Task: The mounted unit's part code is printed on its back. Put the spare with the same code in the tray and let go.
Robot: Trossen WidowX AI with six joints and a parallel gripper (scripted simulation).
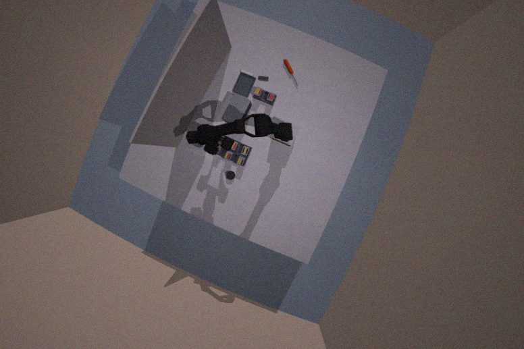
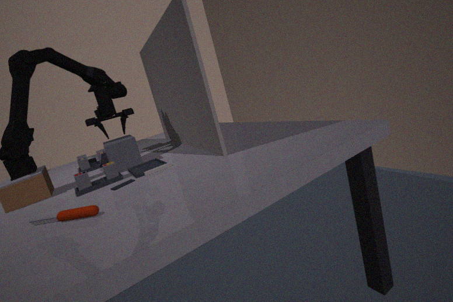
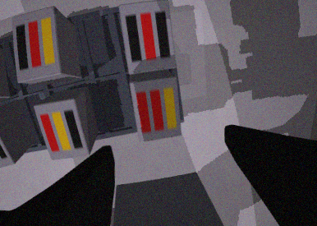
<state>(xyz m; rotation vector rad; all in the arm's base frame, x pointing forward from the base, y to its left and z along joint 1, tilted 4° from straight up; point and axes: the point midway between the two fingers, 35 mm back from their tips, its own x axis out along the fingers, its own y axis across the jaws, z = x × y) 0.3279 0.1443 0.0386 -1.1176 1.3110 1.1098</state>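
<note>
My gripper [image 2: 116, 136] [image 3: 170, 144] is open and empty, pointing down above and beside the spares rack [image 1: 249, 149] [image 3: 111, 107]. In the wrist view, a red-red-yellow spare [image 3: 156, 111] stands just beyond the gap between the fingertips. A black-red-black spare [image 3: 148, 37] is behind it. A black-red-yellow spare [image 3: 35, 43] and a red-yellow-black spare [image 3: 62, 131] are further left. The mounted unit appears to be the large grey block [image 1: 236, 104] [image 2: 122, 152]; no code on it is readable. The tray [image 1: 244, 83] [image 2: 157, 162] is beside the block, with no spare visible in it.
A tall panel [image 1: 186, 74] [image 2: 175, 79] stands beyond the block. A smaller rack holds two striped units [image 1: 258, 92] [image 2: 83, 180]. A flat dark piece [image 1: 263, 78] [image 2: 122, 184], an orange-handled screwdriver [image 1: 287, 65] [image 2: 77, 212], a dark round object [image 1: 229, 175] and a wooden block [image 2: 27, 192] are around.
</note>
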